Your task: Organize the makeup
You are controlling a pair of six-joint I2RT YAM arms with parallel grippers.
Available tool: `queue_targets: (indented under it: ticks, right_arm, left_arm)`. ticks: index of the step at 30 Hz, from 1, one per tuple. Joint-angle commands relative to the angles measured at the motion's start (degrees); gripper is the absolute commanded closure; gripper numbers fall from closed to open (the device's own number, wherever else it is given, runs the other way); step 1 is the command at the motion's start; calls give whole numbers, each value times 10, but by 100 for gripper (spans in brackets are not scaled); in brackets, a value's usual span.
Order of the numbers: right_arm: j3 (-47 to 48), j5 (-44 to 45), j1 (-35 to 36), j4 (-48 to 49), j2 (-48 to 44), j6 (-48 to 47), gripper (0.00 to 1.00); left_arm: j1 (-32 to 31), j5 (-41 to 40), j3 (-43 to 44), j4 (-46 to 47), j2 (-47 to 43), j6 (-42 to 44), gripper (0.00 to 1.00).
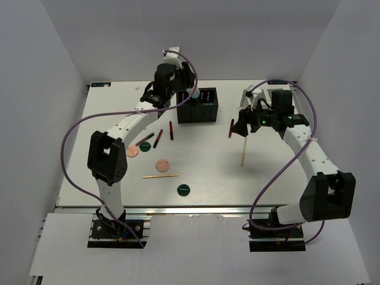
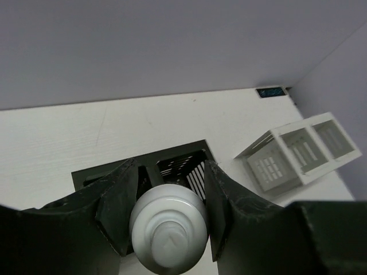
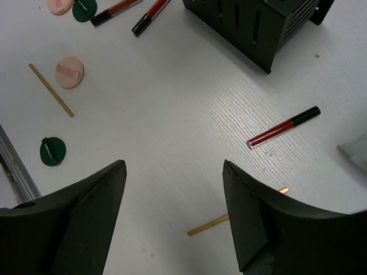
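Early stage: the left gripper (image 2: pixel 166 209), half-closed on the white bottle (image 2: pixel 168 229), holds it above the black box (image 2: pixel 178 163) near the worktop's far edge. The right gripper (image 3: pixel 172 172), wide and empty, hovers over a red pencil (image 3: pixel 284 127) and tan stick (image 3: pixel 215 222) toward the right edge. Other pencils (image 1: pixel 158 138), another stick (image 1: pixel 160 176) and the discs (image 1: pixel 161 164) lie loose mid-worktop, unsorted.

You'll find the box (image 1: pixel 205 111) toward the far edge of the table (image 1: pixel 273 184), about midway along it, with the slotted box (image 2: pixel 298 150) to its right. The bottle (image 2: pixel 168 227) hangs over the box, between the fingers of the left gripper (image 2: pixel 167 200). In front of the box, to the left, lie three pencils (image 1: pixel 158 138), with two discs (image 1: pixel 133 151) touching each other at their left. Nearer you come the third disc (image 1: pixel 161 164), then the left stick (image 1: pixel 160 176), then the fourth disc (image 1: pixel 183 190) closest to the near edge. Right of the box lies the fourth pencil (image 1: pixel 231 127), with the right stick (image 1: pixel 243 153) before it.
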Motion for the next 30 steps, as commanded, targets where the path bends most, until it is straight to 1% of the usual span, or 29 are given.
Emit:
queue_targets:
  ticks: [1,9,19,20,21,23,24,25,27,28,30]
  right_arm:
    - [-4,-15,-6,12,-21,4,27]
    - [-12,-21,-13,13,-22,7,26]
    - [-10,-24,-12,11,-14,6,26]
    - [-9,-24,-13,10,-14,6,26]
    - [-9,-24,-13,9,-14,5,26]
    - [-10,-22,-13,8,-13,3,25]
    - [-12,-23,-13,7,-13,3,24]
    - [-13,-22,-12,7,-13,2,24]
    - [-14,-23,-12,6,-13,0,24]
    - [-14,-22,-12,5,-12,-1,24]
    - [-14,-22,-13,3,-10,-2,23]
  left_arm:
    - [4,-37,36,11,15,19,100]
    - [4,-53,61,-3,41,42,100]
    - [4,-54,47,-28,69,60,100]
    - [4,-54,47,-28,72,62,98]
    - [3,-56,44,-29,75,67,90]
    - [3,-57,43,-29,78,71,84]
    - [3,-57,42,-29,79,73,78]
    - [3,-58,43,-29,80,74,62]
    - [3,-61,44,-29,81,76,48]
    - [2,-61,46,-29,82,77,39]
    - [1,-62,50,-36,83,78,34]
